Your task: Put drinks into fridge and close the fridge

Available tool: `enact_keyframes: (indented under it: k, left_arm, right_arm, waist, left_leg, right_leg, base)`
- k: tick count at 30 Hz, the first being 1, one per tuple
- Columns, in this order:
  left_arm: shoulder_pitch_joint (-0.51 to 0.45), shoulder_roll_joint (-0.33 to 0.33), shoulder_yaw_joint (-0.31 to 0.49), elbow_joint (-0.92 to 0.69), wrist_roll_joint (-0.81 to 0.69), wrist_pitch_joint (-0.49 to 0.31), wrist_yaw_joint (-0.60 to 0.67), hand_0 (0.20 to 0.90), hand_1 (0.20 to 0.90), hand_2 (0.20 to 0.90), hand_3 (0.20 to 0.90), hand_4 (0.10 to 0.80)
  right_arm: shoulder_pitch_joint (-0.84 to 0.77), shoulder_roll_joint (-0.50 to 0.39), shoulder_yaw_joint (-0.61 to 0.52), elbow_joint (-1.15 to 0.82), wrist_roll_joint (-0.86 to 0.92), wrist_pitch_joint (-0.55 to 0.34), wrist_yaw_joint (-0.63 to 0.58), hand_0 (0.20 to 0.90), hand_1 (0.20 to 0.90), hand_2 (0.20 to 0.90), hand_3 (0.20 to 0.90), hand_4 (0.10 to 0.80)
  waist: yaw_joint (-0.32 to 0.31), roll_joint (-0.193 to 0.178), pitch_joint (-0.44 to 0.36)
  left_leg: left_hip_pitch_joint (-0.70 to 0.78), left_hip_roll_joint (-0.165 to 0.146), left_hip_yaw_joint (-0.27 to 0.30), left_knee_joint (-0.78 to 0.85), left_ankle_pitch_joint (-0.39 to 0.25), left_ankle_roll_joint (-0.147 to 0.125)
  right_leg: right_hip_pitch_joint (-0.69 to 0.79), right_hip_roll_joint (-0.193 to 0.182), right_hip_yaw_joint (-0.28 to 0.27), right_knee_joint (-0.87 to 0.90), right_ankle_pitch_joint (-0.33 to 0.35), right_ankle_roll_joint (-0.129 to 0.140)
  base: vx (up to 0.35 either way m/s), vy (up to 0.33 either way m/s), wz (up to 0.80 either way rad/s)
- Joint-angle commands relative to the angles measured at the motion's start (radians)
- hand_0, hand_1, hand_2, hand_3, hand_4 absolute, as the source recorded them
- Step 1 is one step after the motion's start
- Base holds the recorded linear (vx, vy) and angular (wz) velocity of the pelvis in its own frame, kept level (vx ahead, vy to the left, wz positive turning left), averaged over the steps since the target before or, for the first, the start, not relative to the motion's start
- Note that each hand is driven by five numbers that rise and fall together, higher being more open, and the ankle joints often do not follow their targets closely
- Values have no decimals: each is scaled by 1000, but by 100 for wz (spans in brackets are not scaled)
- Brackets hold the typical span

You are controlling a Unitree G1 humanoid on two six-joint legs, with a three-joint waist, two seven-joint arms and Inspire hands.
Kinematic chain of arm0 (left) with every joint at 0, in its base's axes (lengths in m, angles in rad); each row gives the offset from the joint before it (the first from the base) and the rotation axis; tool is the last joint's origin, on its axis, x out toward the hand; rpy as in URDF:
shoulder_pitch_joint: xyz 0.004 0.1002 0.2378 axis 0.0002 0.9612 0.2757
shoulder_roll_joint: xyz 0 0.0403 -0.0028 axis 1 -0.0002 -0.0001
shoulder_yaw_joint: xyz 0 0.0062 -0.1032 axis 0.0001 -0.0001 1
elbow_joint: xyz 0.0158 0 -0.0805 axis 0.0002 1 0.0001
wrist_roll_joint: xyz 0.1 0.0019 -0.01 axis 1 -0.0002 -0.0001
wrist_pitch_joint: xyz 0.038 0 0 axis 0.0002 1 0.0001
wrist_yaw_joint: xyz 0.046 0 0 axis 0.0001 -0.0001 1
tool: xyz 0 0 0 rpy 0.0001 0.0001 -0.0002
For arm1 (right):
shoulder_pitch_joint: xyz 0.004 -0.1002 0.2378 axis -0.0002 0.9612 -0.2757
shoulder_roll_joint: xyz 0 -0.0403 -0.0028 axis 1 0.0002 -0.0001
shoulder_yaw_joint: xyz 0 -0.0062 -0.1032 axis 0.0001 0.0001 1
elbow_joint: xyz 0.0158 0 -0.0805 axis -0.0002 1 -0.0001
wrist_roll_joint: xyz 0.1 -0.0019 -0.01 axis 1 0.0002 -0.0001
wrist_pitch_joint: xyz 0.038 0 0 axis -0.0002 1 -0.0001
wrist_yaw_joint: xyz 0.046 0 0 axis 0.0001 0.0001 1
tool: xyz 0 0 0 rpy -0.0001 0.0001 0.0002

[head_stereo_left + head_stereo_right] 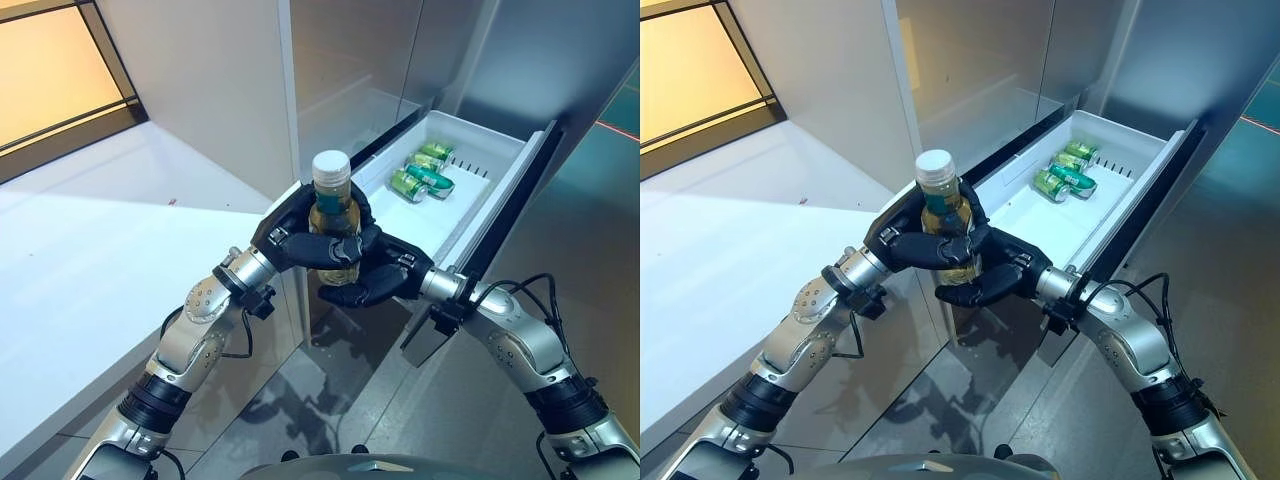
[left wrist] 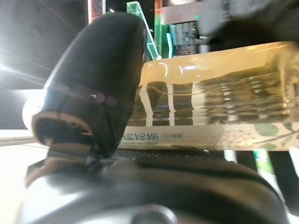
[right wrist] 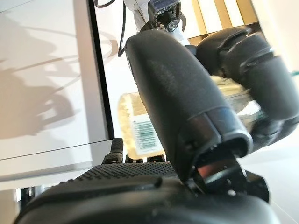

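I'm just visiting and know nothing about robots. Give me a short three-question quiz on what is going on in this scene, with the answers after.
1. True or false: the bottle is held by one hand only.
2. What already lies in the open fridge drawer?
   A. green cans
   B. a second bottle
   C. nothing
3. Fill in: the bottle stands ____ in the hands, its cap on top.

Key
1. False: the left hand and the right hand both curl round it.
2. A: green cans lie on their sides toward the drawer's far end.
3. upright
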Motion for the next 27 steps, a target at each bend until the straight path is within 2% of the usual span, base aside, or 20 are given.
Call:
enact_keyframes:
  k: [1,6,12,13,14,15,23,25,27]
  left_arm:
    - [-159,-11,14,26,6,-98,38,300,300,300,200,100]
    - [-158,-10,10,56,6,-92,50,300,300,300,200,100]
    - [-154,-29,7,77,-41,-94,31,300,300,300,200,100]
    - [-154,-44,2,71,-76,-96,9,300,300,300,200,100]
    - [-152,-56,-3,65,-88,-100,-2,300,300,300,200,100]
    - [-152,-63,-8,60,-98,-102,-10,300,300,300,200,100]
    - [-157,-139,-81,14,-235,-125,-151,300,300,300,200,100]
    - [-161,-153,-102,-6,-250,-104,-190,300,300,300,200,100]
    - [-167,-166,-133,-28,-252,-50,-259,300,300,300,200,100]
  right_arm:
    - [-148,30,-35,-132,108,-70,55,900,900,900,900,800]
    - [-152,33,-32,-128,123,-78,41,900,900,900,900,800]
    - [-153,54,-30,-127,172,-27,39,900,900,900,900,800]
    - [-149,67,-20,-126,199,0,37,761,761,761,738,638]
    - [-145,76,-11,-124,212,8,33,761,761,761,738,638]
    - [-141,83,-6,-121,227,15,33,300,300,300,200,100]
    - [-107,186,57,-102,428,53,-84,300,300,300,200,100]
    - [-104,207,70,-101,451,55,-113,300,300,300,200,100]
    - [-100,228,86,-94,479,70,-138,300,300,300,200,100]
  waist:
    - [1,-16,-76]
    - [2,-17,-76]
    - [0,-17,-75]
    - [0,-17,-75]
    - [0,-18,-73]
    - [0,-18,-73]
    - [-2,-17,-71]
    - [-4,-15,-70]
    - [-6,-12,-67]
  left_leg:
    - [-2,3,8,11,-83,3]
    - [-2,4,9,12,-83,2]
    - [-3,5,12,15,-83,1]
    - [-4,5,11,15,-83,2]
    - [-4,5,12,15,-83,2]
    - [-3,5,12,15,-83,2]
    - [1,6,12,14,-85,4]
    - [1,6,13,14,-85,5]
    - [1,5,14,14,-85,6]
  right_leg:
    - [-35,-17,-41,76,-33,65]
    - [-35,-18,-43,75,-31,66]
    - [-36,-19,-42,76,-31,67]
    - [-37,-18,-42,77,-32,66]
    - [-37,-19,-43,78,-31,66]
    - [-37,-19,-43,77,-31,66]
    - [-32,-19,-44,75,-32,66]
    - [-33,-18,-44,76,-32,66]
    - [-34,-18,-44,77,-33,66]
  base:
    - [0,0,0]
    - [0,0,0]
    - [0,0,0]
    - [0,0,0]
    - [0,0,0]
    - [0,0,0]
    - [0,0,0]
    - [0,0,0]
    - [0,0,0]
